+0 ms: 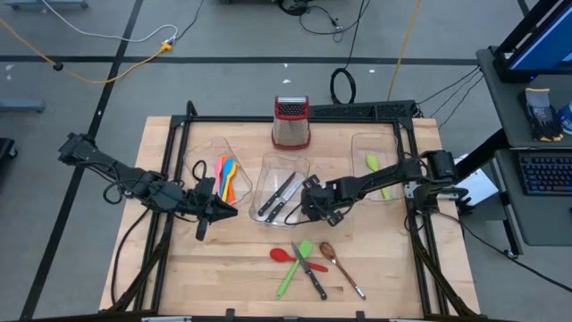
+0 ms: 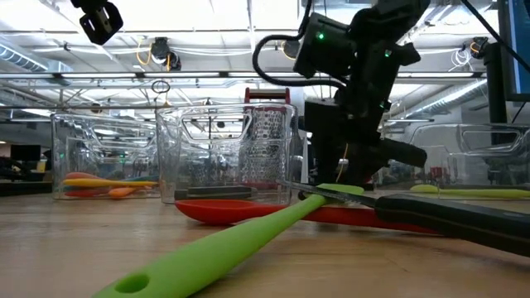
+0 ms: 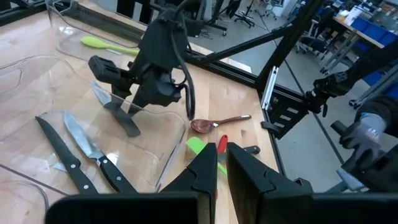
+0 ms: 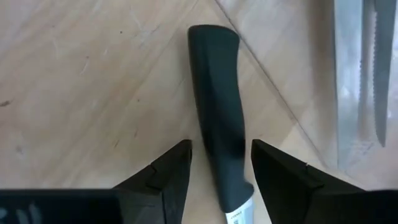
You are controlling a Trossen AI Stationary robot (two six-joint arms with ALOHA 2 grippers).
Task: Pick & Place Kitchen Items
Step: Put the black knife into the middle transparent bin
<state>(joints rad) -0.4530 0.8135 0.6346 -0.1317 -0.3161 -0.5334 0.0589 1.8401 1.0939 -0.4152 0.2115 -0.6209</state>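
The right pincer (image 4: 221, 165) hangs open astride a black knife handle (image 4: 214, 112), not gripping it; the handle's length runs straight ahead between the fingers.

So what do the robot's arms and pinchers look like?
Both arms are black and thin, built from jointed pieces, with black cables looping beside them. The left gripper tapers to a point. The right gripper is chunkier, with two flat wedge-shaped black fingers. A small green light glows on the right arm.

left gripper (image 1: 225, 211) shut tight, arm stretched high across the table's left side, right gripper (image 1: 307, 199) pointing down, fingers (image 4: 166, 169) apart, right arm bent inward
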